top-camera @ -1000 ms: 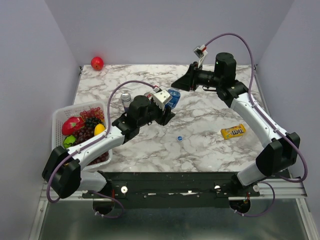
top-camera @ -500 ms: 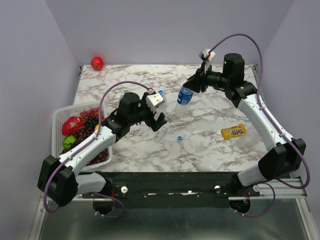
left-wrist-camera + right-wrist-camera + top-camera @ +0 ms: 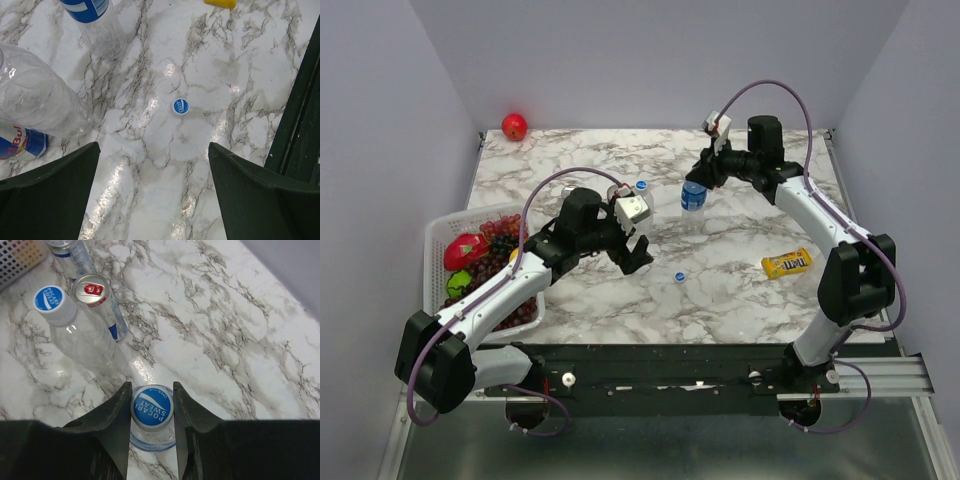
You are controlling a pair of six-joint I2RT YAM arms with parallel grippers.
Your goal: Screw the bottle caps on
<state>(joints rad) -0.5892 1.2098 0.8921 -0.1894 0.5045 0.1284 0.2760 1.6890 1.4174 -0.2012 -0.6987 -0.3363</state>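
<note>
Labelled bottle (image 3: pixel 693 197): small, clear plastic w/ blue label band; upright, base on the marble, far-centre of table; gripped cap (image 3: pixel 152 406), blue w/ white "POCARI SWEAT" print, sits on its neck, pinched btwn fingers of right gripper (image 3: pixel 151 390); can't tell how far it's threaded. Unlabelled bottle (image 3: pixel 87 342): clear, no band; upright, near the labelled one on its left in top view, not touching; second cap (image 3: pixel 49 298), same blue & print, on its neck. Loose cap (image 3: pixel 181 106): blue, round, printed face up; flat on marble, alone, nearer front edge than both bottles, apart from them.
</note>
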